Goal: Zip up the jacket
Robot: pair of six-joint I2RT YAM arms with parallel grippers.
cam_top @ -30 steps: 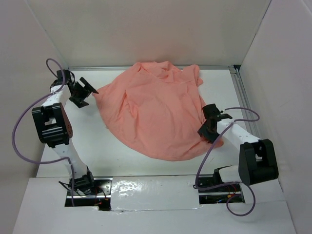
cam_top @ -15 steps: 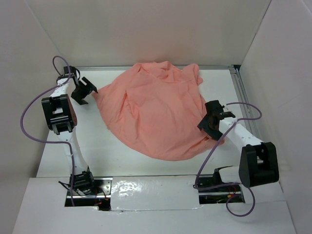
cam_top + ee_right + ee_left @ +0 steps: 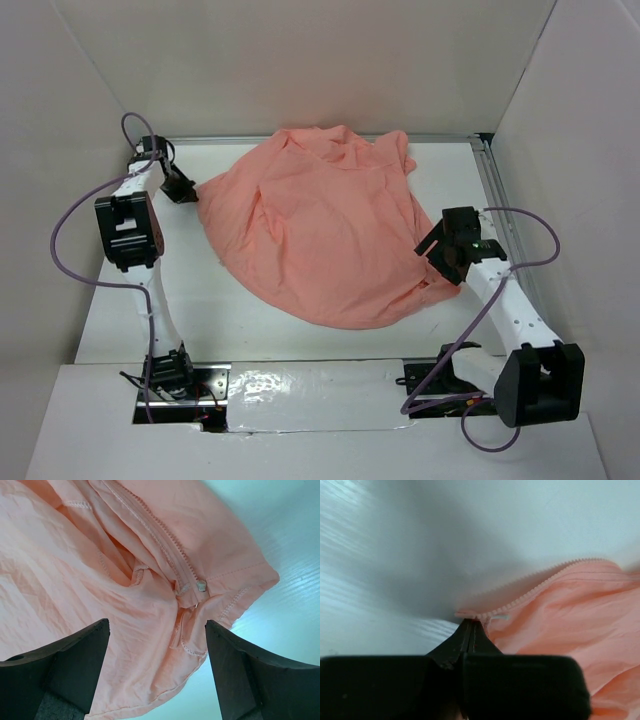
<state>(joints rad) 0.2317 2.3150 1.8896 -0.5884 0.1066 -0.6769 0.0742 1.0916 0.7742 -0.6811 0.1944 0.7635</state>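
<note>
One jacket (image 3: 320, 230) lies crumpled across the middle and far side of the bench (image 3: 190, 295). There are two arms. The left end effector (image 3: 470, 626), wide open a second ago, now pinches the jacket's zipper edge. The right end effector (image 3: 442, 250) has shifted rightward and hangs spread apart over the hem corner.

left tool (image 3: 471, 630): body cut by bottom edge, wrist view; how much of zip (image 3: 530, 592) end sits betw. closed tips – can't tell.
jacket (image 3: 320, 230): sleeves can't be told apart in bunched heap, top view; zip too small to make out there; rt lower hem hidden behind right tool (image 3: 440, 250).
right tool fingers (image 3: 65, 675): both cut by bottom edge.
surface (image 3: 380, 540): blurred, left wrist view.
</note>
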